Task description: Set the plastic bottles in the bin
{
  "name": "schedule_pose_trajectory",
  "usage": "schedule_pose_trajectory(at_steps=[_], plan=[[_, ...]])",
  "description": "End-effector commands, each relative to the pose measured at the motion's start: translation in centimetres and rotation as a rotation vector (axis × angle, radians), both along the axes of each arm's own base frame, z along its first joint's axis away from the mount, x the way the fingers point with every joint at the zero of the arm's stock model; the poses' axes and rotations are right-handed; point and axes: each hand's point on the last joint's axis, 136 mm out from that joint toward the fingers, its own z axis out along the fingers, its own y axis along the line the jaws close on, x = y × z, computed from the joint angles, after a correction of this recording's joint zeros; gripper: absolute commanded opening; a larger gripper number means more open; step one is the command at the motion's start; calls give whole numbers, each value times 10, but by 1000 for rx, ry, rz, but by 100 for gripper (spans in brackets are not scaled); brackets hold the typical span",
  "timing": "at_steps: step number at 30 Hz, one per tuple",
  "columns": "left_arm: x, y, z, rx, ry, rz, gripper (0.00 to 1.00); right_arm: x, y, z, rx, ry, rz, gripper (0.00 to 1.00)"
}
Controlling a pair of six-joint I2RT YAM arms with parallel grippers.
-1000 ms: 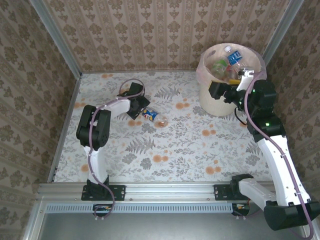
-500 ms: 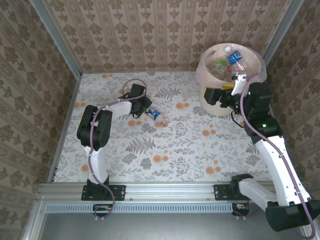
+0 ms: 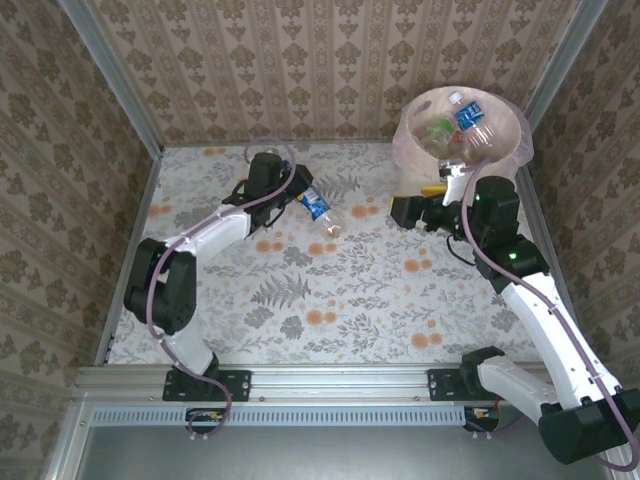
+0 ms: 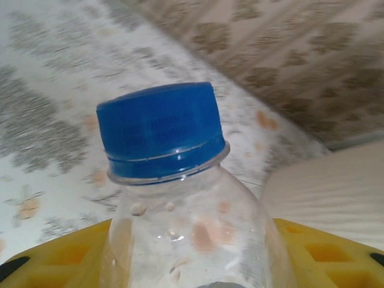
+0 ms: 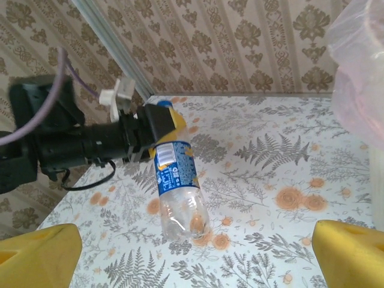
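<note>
My left gripper is shut on a clear plastic bottle with a blue label, gripping it just below its blue cap. Yellow fingers press against both sides of the bottle's shoulder. In the right wrist view this bottle hangs tilted, its clear base end down over the floral table. The bin stands at the back right, cream, with a pinkish bag over its rim and several bottles inside. My right gripper hangs open and empty just left of the bin, facing the held bottle.
The bin's cream wall shows at the right of the left wrist view, and its pink bag at the right of the right wrist view. Patterned walls and metal posts close in the table's back and sides.
My left gripper closed on the bottle and carried it up and towards the back right. My right arm swung down and left, away from above the bin.
</note>
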Motion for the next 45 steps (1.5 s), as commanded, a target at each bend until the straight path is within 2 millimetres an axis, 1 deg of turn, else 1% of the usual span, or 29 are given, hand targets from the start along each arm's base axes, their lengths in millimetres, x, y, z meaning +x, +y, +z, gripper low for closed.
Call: schedule_pose_trajectory(at_steps=[1,4,6,9,14,18,20,26,31,34,36,38,39,41,43,45], plan=[[-13,-22,51,22,-185,-115,49,-4,12,5,39,-20,43,100],[-25,-38,79,19,-265,-189,49,-1,18,1,61,-13,53,100],[-36,-52,98,1,-317,-256,49,-2,27,1,76,-9,90,100],[-51,-70,119,-27,-380,-356,49,-4,39,0,78,-12,141,100],[-73,-96,145,-70,-454,-492,49,-10,56,1,76,-35,215,100],[-88,-112,159,-102,-494,-573,49,-10,66,-2,83,-48,234,100],[-93,-119,163,-118,-504,-595,50,-9,73,-6,84,-36,255,100],[-106,-135,172,-156,-514,-658,49,7,84,-28,54,30,235,100],[-113,-142,174,-179,-517,-685,50,14,93,-43,49,75,243,100],[-112,-146,173,-182,-511,-692,50,15,98,-47,47,87,249,100],[-111,-148,171,-185,-507,-697,50,16,99,-47,53,79,246,99],[-112,-150,171,-190,-506,-703,50,18,98,-48,55,78,243,93],[-112,-151,172,-193,-506,-706,50,18,99,-48,56,80,243,89],[-112,-152,171,-195,-503,-711,50,19,97,-50,56,88,227,76],[-112,-153,171,-196,-504,-713,50,23,93,-50,56,95,196,66],[-112,-153,171,-196,-504,-712,50,25,91,-53,55,112,171,61]])
